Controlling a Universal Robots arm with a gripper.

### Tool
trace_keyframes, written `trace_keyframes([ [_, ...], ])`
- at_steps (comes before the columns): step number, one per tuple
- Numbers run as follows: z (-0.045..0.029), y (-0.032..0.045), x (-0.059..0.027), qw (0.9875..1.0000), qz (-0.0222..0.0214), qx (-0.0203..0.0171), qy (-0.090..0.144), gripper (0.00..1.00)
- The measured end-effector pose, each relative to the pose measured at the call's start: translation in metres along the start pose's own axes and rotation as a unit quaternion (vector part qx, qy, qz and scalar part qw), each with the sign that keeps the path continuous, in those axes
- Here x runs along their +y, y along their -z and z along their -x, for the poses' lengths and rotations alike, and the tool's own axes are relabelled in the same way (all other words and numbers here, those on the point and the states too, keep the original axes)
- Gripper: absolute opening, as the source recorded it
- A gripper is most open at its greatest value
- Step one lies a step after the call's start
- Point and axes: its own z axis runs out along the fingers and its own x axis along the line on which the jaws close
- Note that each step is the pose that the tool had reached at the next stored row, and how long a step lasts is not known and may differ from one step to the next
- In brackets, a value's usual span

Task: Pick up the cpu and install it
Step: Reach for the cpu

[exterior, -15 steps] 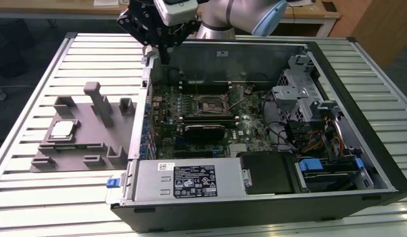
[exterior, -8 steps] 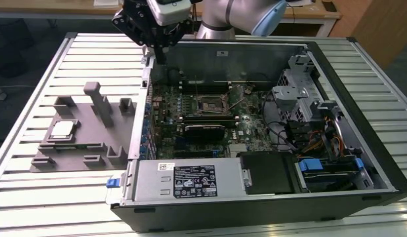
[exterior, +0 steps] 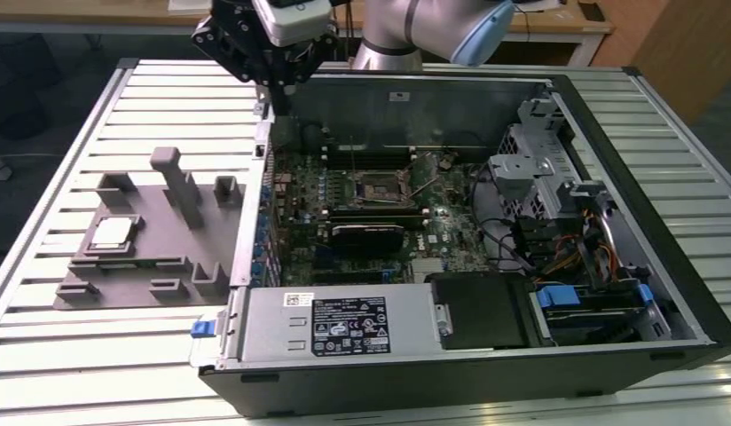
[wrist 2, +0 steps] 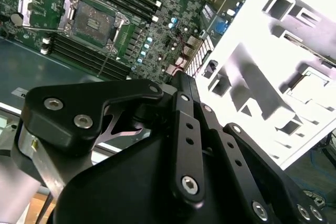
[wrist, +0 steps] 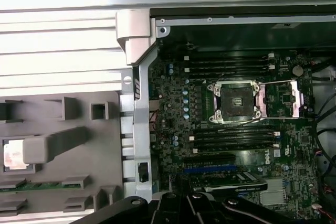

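The cpu (exterior: 111,232) sits in the grey tray (exterior: 164,244), claw (exterior: 276,105) well apart.

One cpu (exterior: 111,232), one grey tray (exterior: 164,256), one computer case (exterior: 460,377), one socket (exterior: 378,188), one gripper (exterior: 276,99), and seemingly one finned block (exterior: 365,238).

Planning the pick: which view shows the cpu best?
Exterior view: the cpu lies whole on the grey tray. A tray post covers part in the first wrist view; glare whitens it in the second wrist view.
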Motion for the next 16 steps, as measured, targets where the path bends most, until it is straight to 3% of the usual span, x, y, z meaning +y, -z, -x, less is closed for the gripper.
trace_keyframes([
  [16, -0.0213, 0.001, -0.0016, 1.0, 0.0003, -0.0048, 0.0, 0.11],
])
